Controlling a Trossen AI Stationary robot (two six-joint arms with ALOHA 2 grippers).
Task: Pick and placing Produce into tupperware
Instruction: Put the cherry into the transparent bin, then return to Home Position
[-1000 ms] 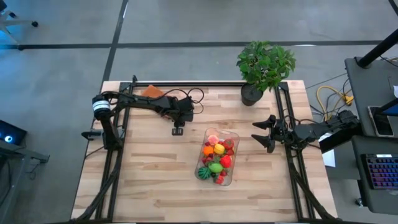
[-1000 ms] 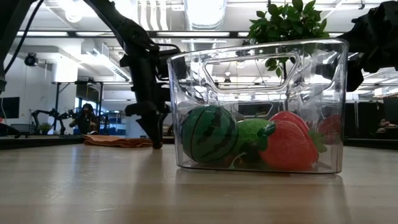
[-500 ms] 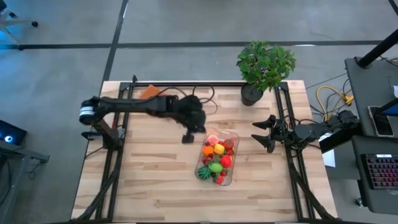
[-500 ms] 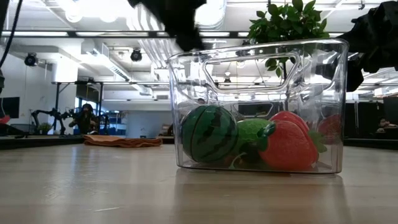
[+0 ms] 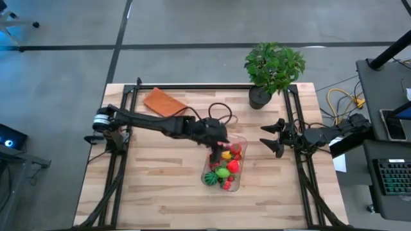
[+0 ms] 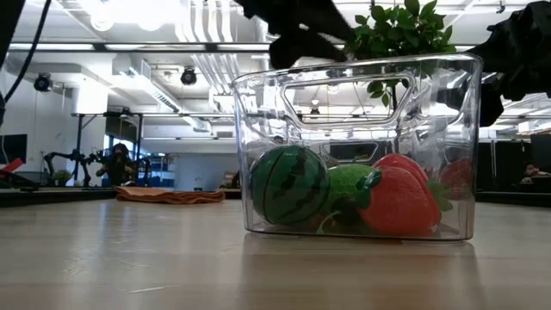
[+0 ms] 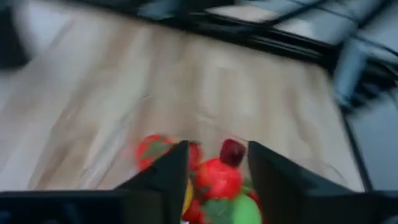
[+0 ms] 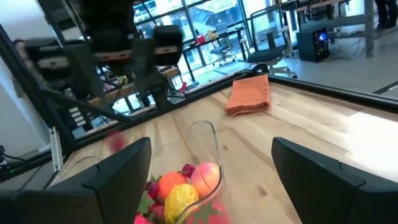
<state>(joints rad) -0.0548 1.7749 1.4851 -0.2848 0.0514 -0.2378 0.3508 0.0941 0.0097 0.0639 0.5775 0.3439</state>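
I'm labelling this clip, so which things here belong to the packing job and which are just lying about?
Part of the job:
- tub
- toy fruit
- left gripper, open over the tub
- right gripper, open, waiting beside the tub

Just lying about:
- potted plant
- orange cloth

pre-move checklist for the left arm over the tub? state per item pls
1. left gripper above the tupperware: ok, it hangs over the tub's far end.
2. Left fingers open: ok, a gap shows between them with nothing in it.
3. Produce inside the tub: ok, and no loose pieces show on the table.
4. Tub upright: ok, it stands flat in the low view.
5. right gripper clear of the tub: ok, it waits open at the table's right edge.
6. Orange pad out of the way: ok, it lies near the far left corner.
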